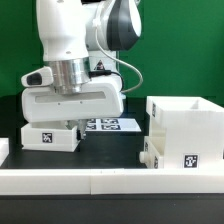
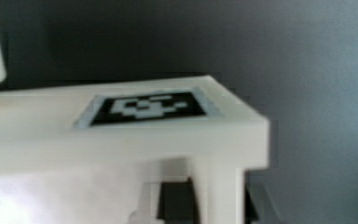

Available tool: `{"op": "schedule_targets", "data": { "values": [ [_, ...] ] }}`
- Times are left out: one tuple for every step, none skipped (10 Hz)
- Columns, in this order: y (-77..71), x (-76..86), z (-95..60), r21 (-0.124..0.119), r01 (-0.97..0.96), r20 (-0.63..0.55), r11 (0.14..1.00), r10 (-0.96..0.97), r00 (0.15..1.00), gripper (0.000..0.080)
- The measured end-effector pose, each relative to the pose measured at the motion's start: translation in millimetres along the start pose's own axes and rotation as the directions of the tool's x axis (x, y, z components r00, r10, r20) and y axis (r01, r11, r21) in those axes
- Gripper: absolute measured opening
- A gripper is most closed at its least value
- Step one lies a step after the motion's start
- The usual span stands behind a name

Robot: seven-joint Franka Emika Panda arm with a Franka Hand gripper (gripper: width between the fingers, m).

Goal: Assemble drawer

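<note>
A shallow white tray (image 1: 50, 136) with a square tag lies on the black table at the exterior view's left. My gripper (image 1: 62, 120) is straight down on it, its fingers astride the tray's right-hand wall, one inside and one outside. In the wrist view the tray (image 2: 87, 140) and its tag fill the picture very close up, and its white wall (image 2: 213, 192) stands between the two dark finger pads. The gripper (image 2: 179, 205) looks shut on the tray's wall. The tall white casing (image 1: 188, 120) stands at the exterior view's right with the second tray (image 1: 176, 156) at its foot.
The marker board (image 1: 112, 124) lies flat on the table between the gripped tray and the casing. A low white border rail (image 1: 110, 180) runs along the front. A green wall stands behind.
</note>
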State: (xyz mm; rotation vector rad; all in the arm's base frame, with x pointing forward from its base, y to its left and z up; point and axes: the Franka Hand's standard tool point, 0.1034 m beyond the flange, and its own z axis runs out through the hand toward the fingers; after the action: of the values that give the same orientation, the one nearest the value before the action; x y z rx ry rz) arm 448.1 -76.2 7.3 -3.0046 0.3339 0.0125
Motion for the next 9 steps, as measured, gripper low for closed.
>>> {"op": "schedule_targets", "data": {
  "values": [
    [-1.8, 0.1, 0.0, 0.0, 0.004, 0.0, 1.0, -0.004, 1.0, 0.0043],
    [-4.3, 0.5, -0.2, 0.0, 0.007, -0.001, 1.0, -0.007, 1.0, 0.0043],
    [-10.4, 0.7, -0.4, 0.001, 0.01, -0.001, 1.0, -0.01, 1.0, 0.0043],
    [-19.6, 1.0, -0.8, 0.0, 0.015, -0.002, 1.0, -0.015, 1.0, 0.0043],
    [-31.7, 1.6, -2.8, 0.001, 0.022, -0.003, 1.0, -0.022, 1.0, 0.0043],
    [-45.5, 3.4, -7.3, 0.003, 0.048, -0.001, 0.999, -0.048, 0.999, 0.0043],
    [-55.9, 6.7, -13.1, 0.01, 0.066, 0.014, 0.998, -0.066, 0.998, 0.0043],
    [-64.2, 13.1, -20.6, 0.02, 0.079, 0.028, 0.997, -0.08, 0.996, 0.0043],
    [-70.2, 21.5, -27.9, 0.031, 0.101, 0.039, 0.994, -0.102, 0.994, 0.0043]
  ]
}}
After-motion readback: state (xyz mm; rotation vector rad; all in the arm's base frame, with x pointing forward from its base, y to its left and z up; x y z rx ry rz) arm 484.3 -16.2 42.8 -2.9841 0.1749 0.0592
